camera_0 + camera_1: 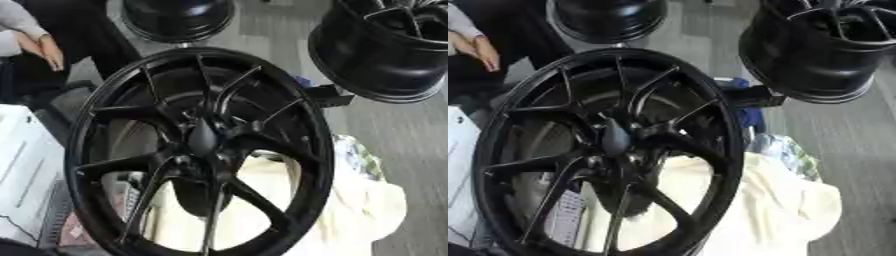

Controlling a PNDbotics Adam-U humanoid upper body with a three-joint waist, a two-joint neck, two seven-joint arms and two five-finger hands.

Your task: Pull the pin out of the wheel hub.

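A large black wheel (199, 150) with thin paired spokes lies nearly flat, face up, and fills most of both views. At its hub sits a dark rounded piece (203, 136), seen in the right eye view as a dark rounded piece (614, 137); I cannot make out a separate pin on it. Behind the lower spokes a dark block (197, 192) shows through the openings. Neither of my hands shows in either view.
Two more black rims stand behind, one rim (179, 17) at top centre and another rim (385, 50) at top right. A cream cloth (350, 210) lies under the wheel at lower right. White printed sheets (22, 170) lie at the left edge. Grey floor (411, 135) runs along the right.
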